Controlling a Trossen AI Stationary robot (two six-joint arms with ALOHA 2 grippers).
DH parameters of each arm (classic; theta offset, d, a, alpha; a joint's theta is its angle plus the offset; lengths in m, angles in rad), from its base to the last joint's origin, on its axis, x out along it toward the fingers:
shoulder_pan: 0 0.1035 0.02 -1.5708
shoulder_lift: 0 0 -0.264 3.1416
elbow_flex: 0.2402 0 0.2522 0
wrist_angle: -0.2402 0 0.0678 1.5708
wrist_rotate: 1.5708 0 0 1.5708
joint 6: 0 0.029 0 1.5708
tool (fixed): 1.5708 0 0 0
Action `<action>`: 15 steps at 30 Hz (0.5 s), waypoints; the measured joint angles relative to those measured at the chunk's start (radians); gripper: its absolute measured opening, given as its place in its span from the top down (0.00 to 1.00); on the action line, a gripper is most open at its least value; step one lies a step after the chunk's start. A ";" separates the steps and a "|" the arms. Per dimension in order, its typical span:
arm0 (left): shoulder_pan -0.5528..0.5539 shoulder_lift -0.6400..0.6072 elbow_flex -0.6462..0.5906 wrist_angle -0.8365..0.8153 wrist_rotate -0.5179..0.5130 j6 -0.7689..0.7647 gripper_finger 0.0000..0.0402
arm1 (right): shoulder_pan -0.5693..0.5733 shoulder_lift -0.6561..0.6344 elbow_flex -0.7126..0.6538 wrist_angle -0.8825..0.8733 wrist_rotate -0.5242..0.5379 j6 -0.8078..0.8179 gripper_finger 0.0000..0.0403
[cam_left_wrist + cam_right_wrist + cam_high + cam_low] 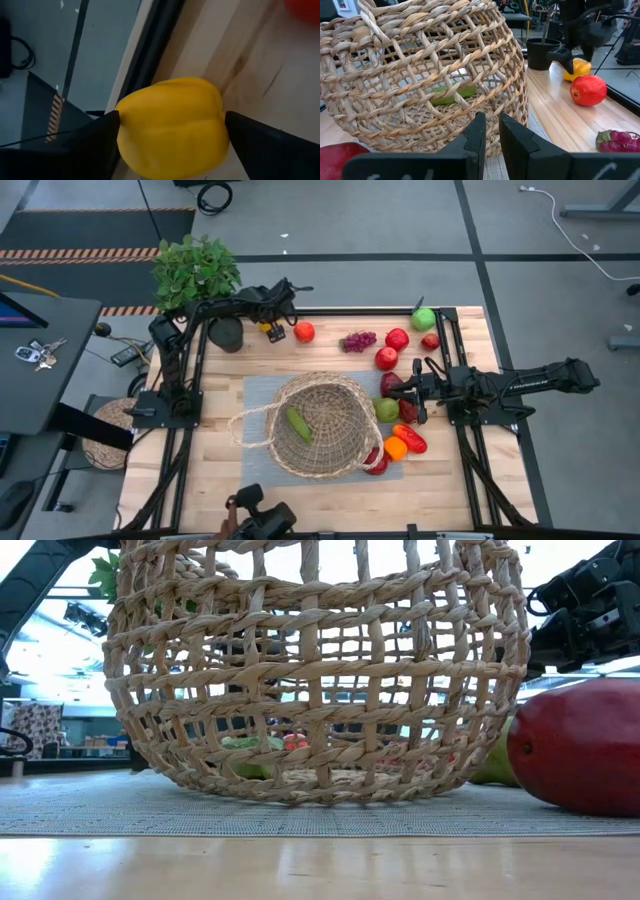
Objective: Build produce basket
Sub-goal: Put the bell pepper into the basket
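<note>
The tan wicker basket (320,425) stands upright on a grey mat (262,395), and a green cucumber (298,425) rests inside it. My left gripper (273,330) is at the table's far edge, closing on a yellow pepper (172,127). A red fruit (304,332), purple grapes (359,340) and more red and green pieces (397,339) lie to the basket's right. My right gripper (491,125) hovers right of the basket (420,75) with its fingers nearly together, holding nothing, above a dark red piece (391,383) and a green one (387,409). My left gripper has the yellow pepper between its two fingers (100,137), one on each of the pepper's opposite sides (220,125). The fingers come from above, pointing down. The pepper (577,67) sits low at the table's far edge.
A potted leafy plant (195,270) and its dark pot (227,335) stand beside the left gripper. A red pepper (410,438), an orange piece (396,447) and a dark red fruit (580,745) crowd the basket's right side. Bare wood lies near the table's near edge.
</note>
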 joint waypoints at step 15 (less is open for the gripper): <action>-0.183 -0.037 0.075 -0.278 0.037 -0.033 0.25 | 0.000 0.000 0.000 0.000 0.000 0.000 0.85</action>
